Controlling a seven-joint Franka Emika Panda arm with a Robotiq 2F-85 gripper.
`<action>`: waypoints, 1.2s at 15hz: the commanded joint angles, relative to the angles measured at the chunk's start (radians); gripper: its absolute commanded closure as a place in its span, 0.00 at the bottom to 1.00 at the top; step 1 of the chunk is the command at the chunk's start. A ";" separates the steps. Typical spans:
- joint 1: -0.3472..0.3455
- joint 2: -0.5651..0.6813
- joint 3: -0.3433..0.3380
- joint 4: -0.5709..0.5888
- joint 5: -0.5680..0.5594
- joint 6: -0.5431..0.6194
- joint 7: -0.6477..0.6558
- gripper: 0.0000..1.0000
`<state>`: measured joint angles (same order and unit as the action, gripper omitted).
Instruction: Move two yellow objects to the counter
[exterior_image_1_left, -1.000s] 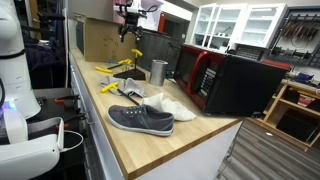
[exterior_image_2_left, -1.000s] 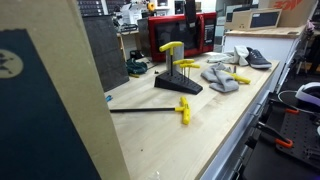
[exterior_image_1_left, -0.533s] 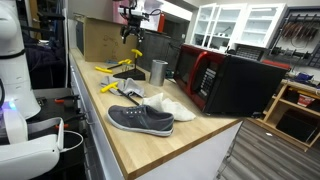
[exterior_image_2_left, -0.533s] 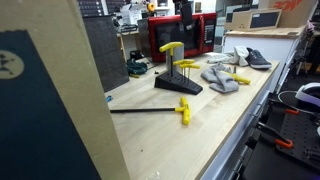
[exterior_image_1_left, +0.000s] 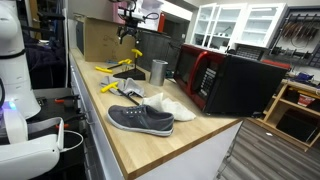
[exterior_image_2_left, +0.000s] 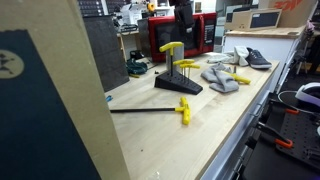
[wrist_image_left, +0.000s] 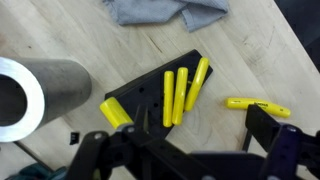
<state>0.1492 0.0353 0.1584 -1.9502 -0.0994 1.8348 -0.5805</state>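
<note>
The gripper is hanging wide open and empty above the black stand, so it should be centring squarely over one of the yellow objects before descending.

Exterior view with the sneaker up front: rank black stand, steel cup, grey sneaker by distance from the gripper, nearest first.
1. black stand: roughly below the gripper, toward the far end of the counter.
2. steel cup: beside the stand, on the side toward the microwave.
3. grey sneaker: near end of the counter, closest to the camera.
</note>
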 joint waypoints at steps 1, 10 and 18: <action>0.009 0.008 0.013 0.030 0.001 -0.021 -0.138 0.00; -0.020 0.084 -0.015 0.147 -0.036 -0.069 -0.413 0.00; -0.022 0.286 0.000 0.372 -0.079 -0.195 -0.602 0.00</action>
<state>0.1159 0.2312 0.1443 -1.7053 -0.1365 1.7218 -1.1110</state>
